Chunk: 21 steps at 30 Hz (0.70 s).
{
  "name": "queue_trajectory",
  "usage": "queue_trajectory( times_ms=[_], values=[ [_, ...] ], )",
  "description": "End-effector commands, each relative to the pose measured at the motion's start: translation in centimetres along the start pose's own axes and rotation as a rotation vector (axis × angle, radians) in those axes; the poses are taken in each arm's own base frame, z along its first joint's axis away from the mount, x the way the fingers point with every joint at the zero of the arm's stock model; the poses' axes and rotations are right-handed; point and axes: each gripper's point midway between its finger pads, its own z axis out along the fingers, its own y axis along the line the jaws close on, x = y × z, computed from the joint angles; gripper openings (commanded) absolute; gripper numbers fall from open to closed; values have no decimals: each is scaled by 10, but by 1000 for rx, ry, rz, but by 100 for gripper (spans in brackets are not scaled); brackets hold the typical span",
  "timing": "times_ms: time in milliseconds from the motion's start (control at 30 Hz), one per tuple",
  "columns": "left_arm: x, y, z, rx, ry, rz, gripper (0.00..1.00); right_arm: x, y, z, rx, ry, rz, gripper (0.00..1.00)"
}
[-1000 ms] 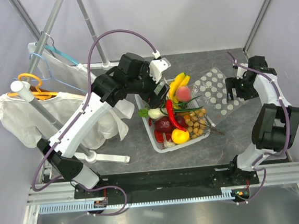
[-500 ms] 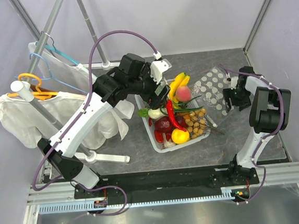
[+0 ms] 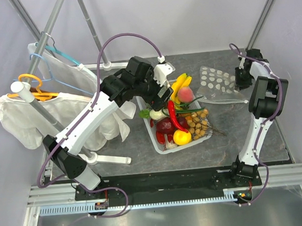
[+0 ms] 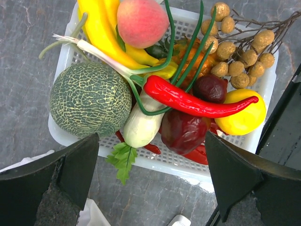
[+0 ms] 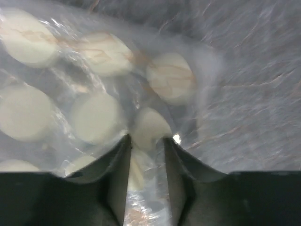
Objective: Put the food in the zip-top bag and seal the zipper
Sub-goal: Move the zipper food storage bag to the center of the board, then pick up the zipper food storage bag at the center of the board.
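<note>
While right gripper pinches bag, left gripper gapes wide above heaped basket; grey desk, shirts hanging left.

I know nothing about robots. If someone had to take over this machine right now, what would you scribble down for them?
Left gripper: open, empty, hovering over the white basket.
Right gripper: shut on the zip-top bag, at the far right.
Food: all in the basket, with the banana bunch and red chili on top.
Done: nothing bagged yet.
Left: get the food into the bag, then seal it.
</note>
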Motion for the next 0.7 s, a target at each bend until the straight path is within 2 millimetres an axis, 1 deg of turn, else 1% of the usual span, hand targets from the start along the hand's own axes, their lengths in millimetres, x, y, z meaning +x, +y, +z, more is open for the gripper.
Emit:
queue_trajectory(
  times_ms=[0, 33, 67, 100, 167, 200, 233, 267, 300, 333, 367, 400, 433, 467, 500, 533, 567, 633, 667],
  values=[
    [-8, -1, -6, -1, -35, 13, 100, -11, -15, -10, -52, -38, -19, 54],
    [-8, -2, -6, 7, -37, 12, 100, -5, -14, -17, -68, -34, -45, 61],
    [-8, -3, -8, 10, -39, 8, 100, -6, -15, -29, -66, -52, -76, 71],
    [-9, -6, -8, 24, -41, 2, 100, -11, -17, -53, -68, -87, -155, 74],
    [-8, -9, -8, 45, -39, 2, 100, -8, -9, -72, -115, -106, -249, 77],
    [-7, -13, -8, 65, -41, -4, 100, -6, -5, -94, -137, -121, -298, 77],
    [-7, -16, -8, 75, -41, -5, 100, 0, 6, -101, -215, -136, -432, 79],
    [-7, -17, -7, 85, -42, -9, 100, 5, 12, -109, -247, -138, -485, 79],
    [-8, -20, -8, 98, -47, -15, 100, 15, 17, -119, -274, -132, -536, 80],
    [-9, -21, -9, 106, -49, -18, 100, 19, 24, -123, -320, -148, -618, 80],
    [-10, -22, -9, 108, -53, -19, 100, 23, 28, -127, -344, -154, -662, 80],
    [-11, -23, -11, 116, -58, -20, 100, 33, 35, -130, -384, -144, -685, 80],
    [-11, -25, -13, 123, -63, -19, 100, 36, 41, -131, -414, -150, -713, 79],
    [-13, -25, -15, 122, -75, -15, 100, 37, 53, -132, -462, -172, -767, 79],
    [-15, -26, -18, 125, -86, -10, 100, 45, 60, -130, -495, -151, -780, 79],
    [-14, -26, -18, 123, -84, -9, 100, 47, 65, -128, -509, -148, -801, 78],
    [-14, -27, -20, 123, -88, -9, 100, 51, 76, -122, -526, -135, -849, 77],
    [-12, -28, -22, 127, -88, -2, 100, 57, 84, -111, -525, -113, -891, 75],
    [-12, -28, -23, 129, -91, 5, 100, 61, 93, -104, -516, -91, -916, 75]
  ],
)
